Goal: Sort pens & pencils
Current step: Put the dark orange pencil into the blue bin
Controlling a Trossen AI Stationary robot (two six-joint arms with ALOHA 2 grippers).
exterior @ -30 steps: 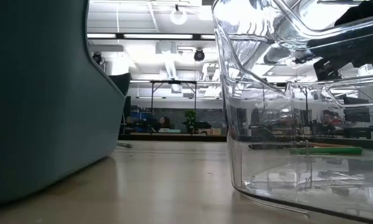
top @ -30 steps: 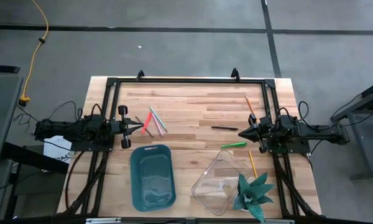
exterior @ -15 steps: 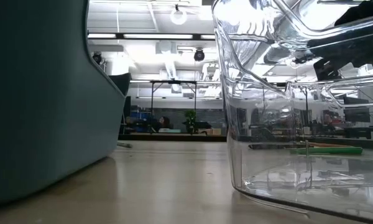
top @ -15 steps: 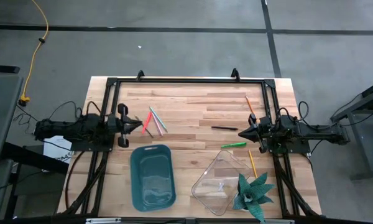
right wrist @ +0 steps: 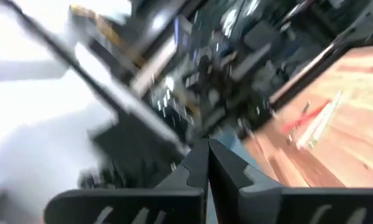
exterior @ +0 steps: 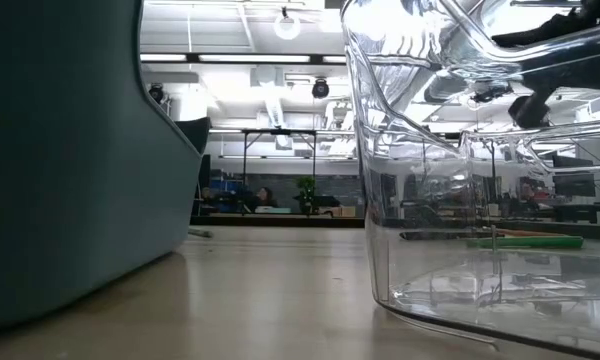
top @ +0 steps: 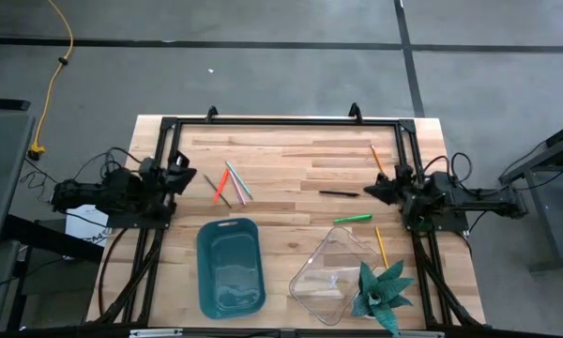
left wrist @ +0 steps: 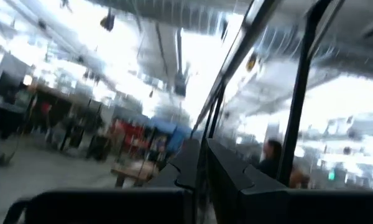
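- Left pincer [top: 181, 176] at the desk's [top: 291, 150] left edge, apparently clenched, empty.
- Right pincer [top: 377, 189] at the right edge, clenched, empty.
- Pens [top: 353, 219] and pencils [top: 236, 180] lie scattered between them.

The right gripper [right wrist: 207, 163] had its two dark fingers pressed together, pointing across the wooden table [right wrist: 354, 106] toward a small cluster of thin sticks [right wrist: 311, 121], red and pale, lying far off, with blurred framework and room behind.
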